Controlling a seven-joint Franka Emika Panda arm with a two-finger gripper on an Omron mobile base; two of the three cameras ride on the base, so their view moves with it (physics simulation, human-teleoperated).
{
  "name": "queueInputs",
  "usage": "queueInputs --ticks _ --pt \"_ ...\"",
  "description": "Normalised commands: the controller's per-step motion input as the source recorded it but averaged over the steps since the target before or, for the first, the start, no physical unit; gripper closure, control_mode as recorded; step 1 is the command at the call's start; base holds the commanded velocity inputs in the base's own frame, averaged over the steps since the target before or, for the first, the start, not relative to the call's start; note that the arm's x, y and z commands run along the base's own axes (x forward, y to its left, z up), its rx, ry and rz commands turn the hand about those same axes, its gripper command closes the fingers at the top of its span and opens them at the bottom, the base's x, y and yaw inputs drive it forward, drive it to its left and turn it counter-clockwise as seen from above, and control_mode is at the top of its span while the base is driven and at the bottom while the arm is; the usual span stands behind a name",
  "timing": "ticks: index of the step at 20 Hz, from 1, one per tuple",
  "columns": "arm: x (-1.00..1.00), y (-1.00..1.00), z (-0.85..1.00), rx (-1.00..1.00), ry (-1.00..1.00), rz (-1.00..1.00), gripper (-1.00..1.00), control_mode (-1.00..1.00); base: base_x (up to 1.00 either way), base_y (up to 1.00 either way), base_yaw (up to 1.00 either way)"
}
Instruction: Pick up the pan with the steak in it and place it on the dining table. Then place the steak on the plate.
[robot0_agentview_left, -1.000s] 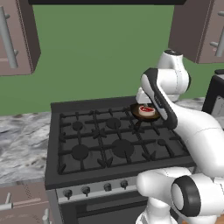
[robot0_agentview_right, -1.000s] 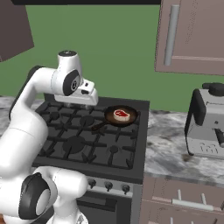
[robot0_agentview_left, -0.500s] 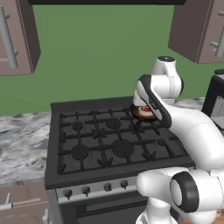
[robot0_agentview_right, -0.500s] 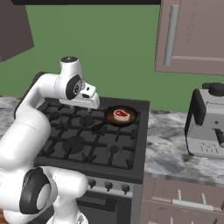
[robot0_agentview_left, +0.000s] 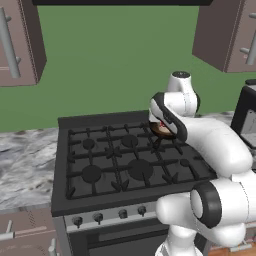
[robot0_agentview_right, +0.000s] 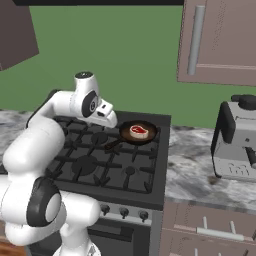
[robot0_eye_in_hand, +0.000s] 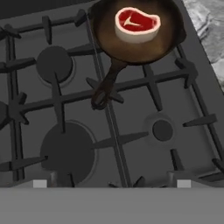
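Observation:
The pan (robot0_agentview_right: 138, 133), a small dark skillet, rests on the back right burner of the stove, its short handle (robot0_eye_in_hand: 106, 86) pointing toward the stove's middle. The steak (robot0_agentview_right: 139, 131), red with a pale fat rim, lies flat inside the pan (robot0_eye_in_hand: 135, 35). My gripper (robot0_agentview_right: 111, 121) hovers above the stove just left of the pan, near the handle. In the hand view the gripper (robot0_eye_in_hand: 112, 183) is open, its tips far apart with nothing between them, and the steak (robot0_eye_in_hand: 136, 22) sits at the top. From the left base view my arm hides most of the pan (robot0_agentview_left: 161, 130). The dining table and plate are out of view.
The black gas stove (robot0_agentview_right: 107, 160) has raised grates and knobs along its front. Marbled countertop (robot0_agentview_right: 192, 170) runs right of it, with a coffee machine (robot0_agentview_right: 236, 142) standing there. Wall cabinets (robot0_agentview_right: 220, 40) hang above, and more counter (robot0_agentview_left: 25, 165) lies left of the stove.
My arm has leaned in and the hand has dropped slightly toward the pan's handle. The pan and steak have stayed put. The jaws remain wide apart.

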Motion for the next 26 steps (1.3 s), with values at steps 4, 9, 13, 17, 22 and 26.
queueInputs --ticks 4,9,13,17,22,26 --pt "0.41 -0.03 -0.35 0.01 0.02 -0.12 -1.00 -1.00 0.00 0.00 0.00" --pt "0.36 -0.04 -0.36 0.02 0.02 -0.11 -1.00 -1.00 0.00 0.00 0.00" --pt "0.31 -0.06 -0.39 0.02 0.03 -0.10 -1.00 -1.00 0.00 0.00 0.00" --pt "0.31 -0.06 -0.41 0.03 0.03 -0.10 -1.00 -1.00 0.00 0.00 0.00" --pt "0.32 -0.04 -0.41 0.03 0.04 -0.09 -1.00 -1.00 0.00 0.00 0.00" --pt "0.34 -0.01 -0.40 0.02 0.03 -0.08 -1.00 -1.00 0.00 0.00 0.00"
